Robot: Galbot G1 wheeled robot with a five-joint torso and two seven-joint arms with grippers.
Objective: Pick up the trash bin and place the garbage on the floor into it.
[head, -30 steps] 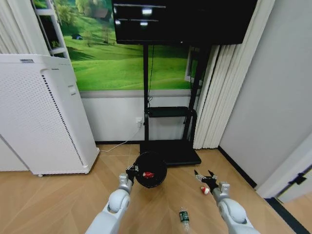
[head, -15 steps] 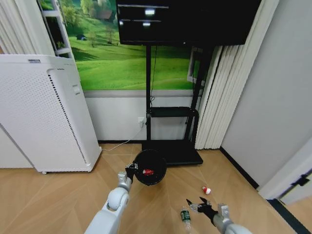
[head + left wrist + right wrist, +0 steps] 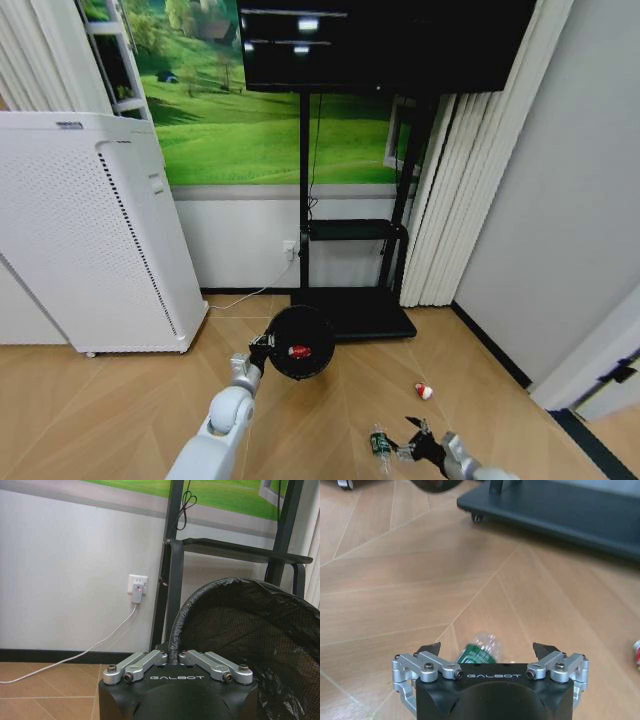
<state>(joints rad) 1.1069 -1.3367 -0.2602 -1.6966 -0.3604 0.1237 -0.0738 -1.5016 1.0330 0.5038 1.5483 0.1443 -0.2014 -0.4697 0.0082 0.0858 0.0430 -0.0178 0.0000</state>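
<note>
The trash bin [image 3: 298, 342], small, black and lined with a bag, hangs tilted above the floor with its mouth towards me. My left gripper [image 3: 258, 352] is shut on its rim; the left wrist view shows the fingers [image 3: 150, 661] clamped on the trash bin [image 3: 240, 630] edge. A red-and-white packet [image 3: 298, 351] lies inside. On the floor, a clear bottle with a green label [image 3: 379, 447] lies just left of my open right gripper [image 3: 415, 445]. The right wrist view has the gripper [image 3: 487, 648] still short of the bottle [image 3: 481, 651]. A tiny red-and-white piece [image 3: 424, 391] sits farther right.
A tall white perforated appliance [image 3: 90, 230] stands at the left. The black TV stand base [image 3: 360, 315] on castors lies just behind the bin, with a white cable [image 3: 235, 302] on the floor. Curtain and grey wall close off the right side.
My right gripper has dropped lower and now is close beside the bottle. The left arm has carried the bin slightly to the left.
</note>
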